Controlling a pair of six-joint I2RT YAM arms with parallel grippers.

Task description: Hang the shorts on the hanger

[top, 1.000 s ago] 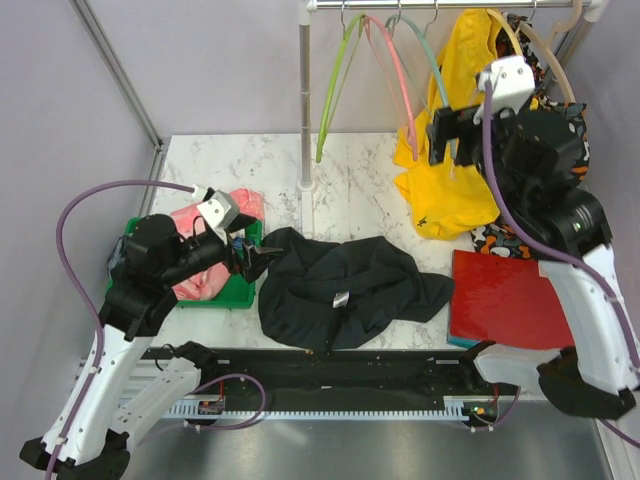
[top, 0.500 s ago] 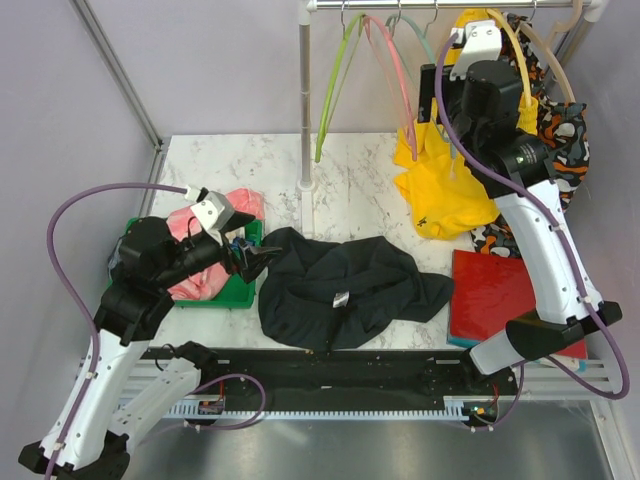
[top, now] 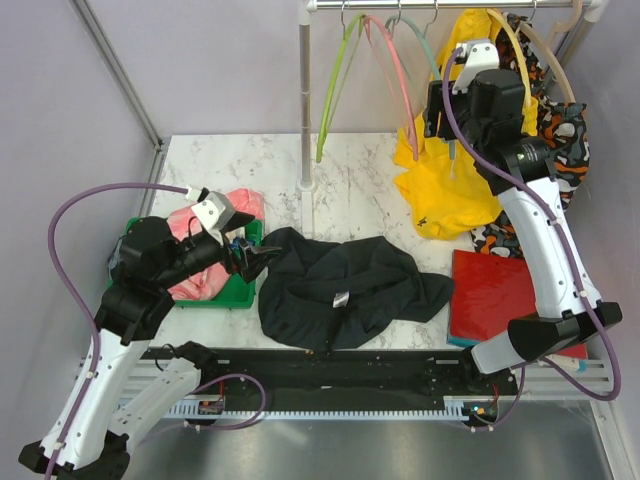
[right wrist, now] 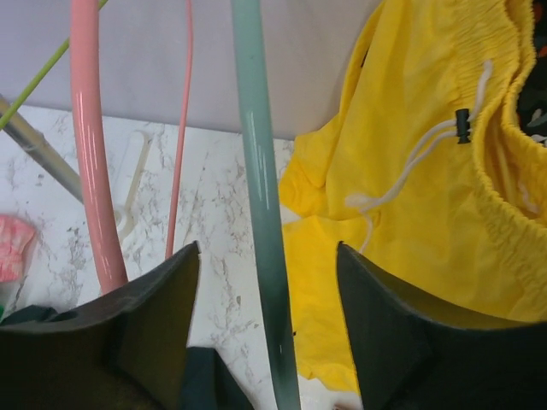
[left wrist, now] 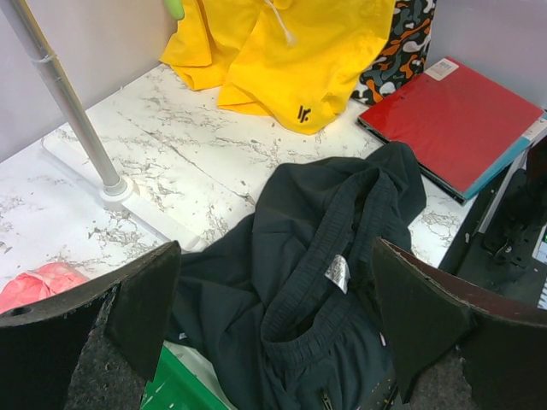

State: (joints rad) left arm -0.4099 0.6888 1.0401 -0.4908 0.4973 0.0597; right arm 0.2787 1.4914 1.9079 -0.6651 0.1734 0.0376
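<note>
- Right hand (right wrist: 267,248) is up at the rail (top: 450,5), its two fingers (right wrist: 154,316) standing apart on either side of the hanger (right wrist: 261,213), with a gap showing on both sides of the bar; nothing is clamped.
- In the wrist view the teal hanger arm runs almost straight up and down through that gap, between the pink hanger (right wrist: 90,171) and the yellow shorts (right wrist: 427,213).
- Left hand (left wrist: 275,256) is spread wide and holds nothing, high above the left edge of the shorts (top: 340,290), beside the green tray (top: 235,292).
- Lying crumpled on the tabletop (top: 360,190), the shorts have their long axis running left to right.
- Their waistband, white label (left wrist: 338,273) facing up, seems to sit left of middle, the narrower end pointing at the red folder (top: 505,295).
</note>
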